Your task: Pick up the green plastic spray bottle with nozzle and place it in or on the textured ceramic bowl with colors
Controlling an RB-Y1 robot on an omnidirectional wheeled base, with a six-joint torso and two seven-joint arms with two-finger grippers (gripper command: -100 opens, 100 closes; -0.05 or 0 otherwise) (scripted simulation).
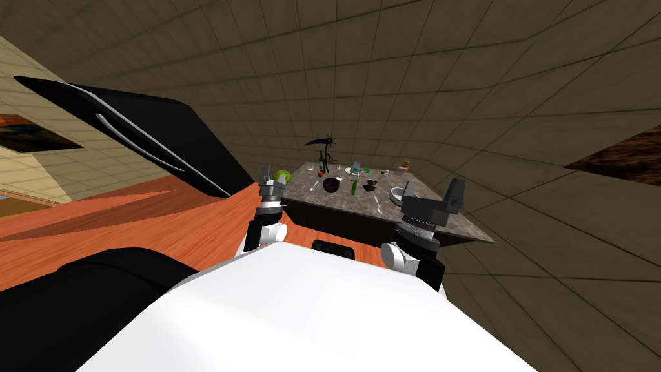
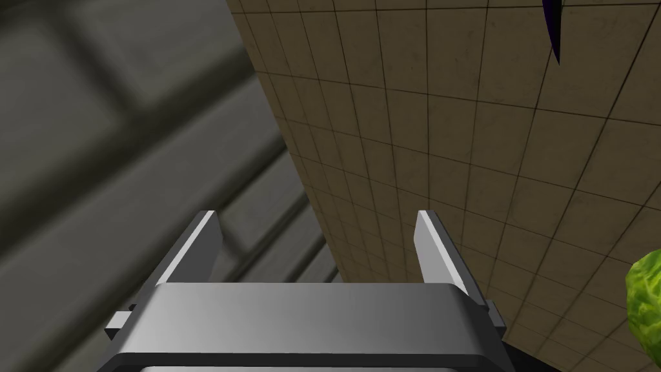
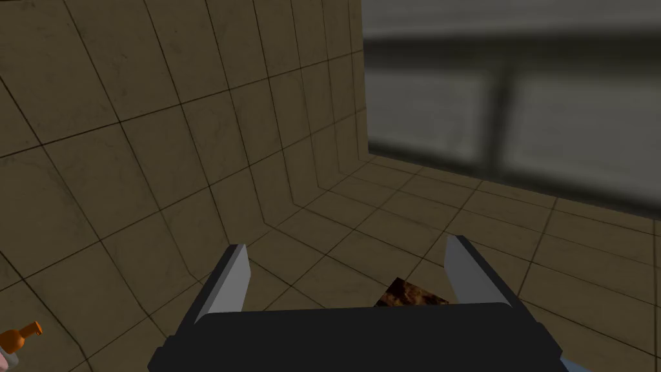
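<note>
A grey speckled table (image 1: 445, 223) stands ahead of me with several small items on it. A slim green bottle-like thing (image 1: 354, 187), likely the spray bottle, stands near the middle, just right of a dark bowl (image 1: 331, 185). Its nozzle is too small to make out. My left gripper (image 1: 270, 173) is raised at the table's left corner, well short of both. Its fingers stand open around nothing in the left wrist view (image 2: 316, 226). At the table's right side my right gripper (image 1: 454, 190) is held up, and it is open and empty (image 3: 348, 258).
A tall dark green bottle (image 1: 321, 160), a cup (image 1: 370, 185), a plate (image 1: 352, 171), a spoon (image 1: 379, 205) and a white dish (image 1: 397, 192) share the tabletop. A leafy green ball (image 1: 282, 175) sits by my left gripper (image 2: 645, 303). A black cabinet (image 1: 148, 129) stands left.
</note>
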